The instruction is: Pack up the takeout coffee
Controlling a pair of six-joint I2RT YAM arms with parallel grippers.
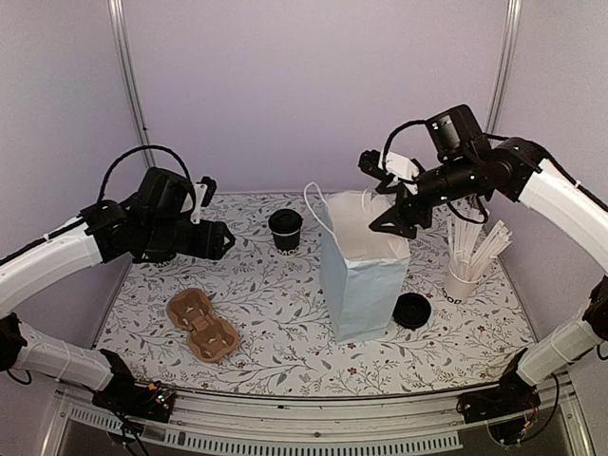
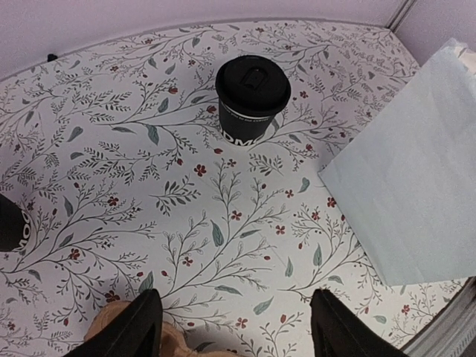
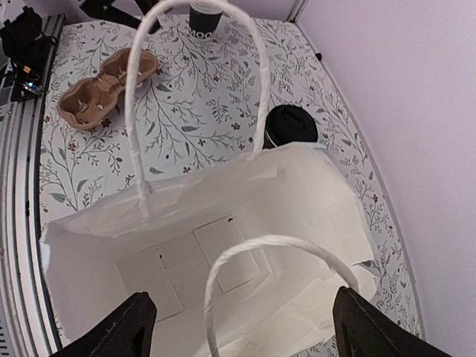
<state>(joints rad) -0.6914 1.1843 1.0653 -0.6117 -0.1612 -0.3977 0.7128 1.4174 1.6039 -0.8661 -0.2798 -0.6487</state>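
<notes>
Right now my left claw [image 2: 236, 297] is spread wide with nothing between its fingers, hanging over the flower-printed surface [image 1: 275, 304] at its left side. The takeout coffee [image 2: 253, 93] stands upright ahead of that claw, well apart from it, near the back wall, black lid on. It is just left of the pale-blue paper bag [image 1: 366, 275] and not touching it. My right claw [image 3: 244, 297] is spread too and grips nothing; it hovers above the bag's open mouth, the two white handles standing up beneath it. The bag is upright in the middle of the surface. A loose black lid sits just beside the bag's base on the right. A second black cup [image 2: 6, 223] is cut off at the left edge of my left wrist view. The brown cardboard cup carrier [image 1: 201, 325] lies at the near left. The white cup of wooden stirrers [image 1: 463, 280] stands at the far right.
</notes>
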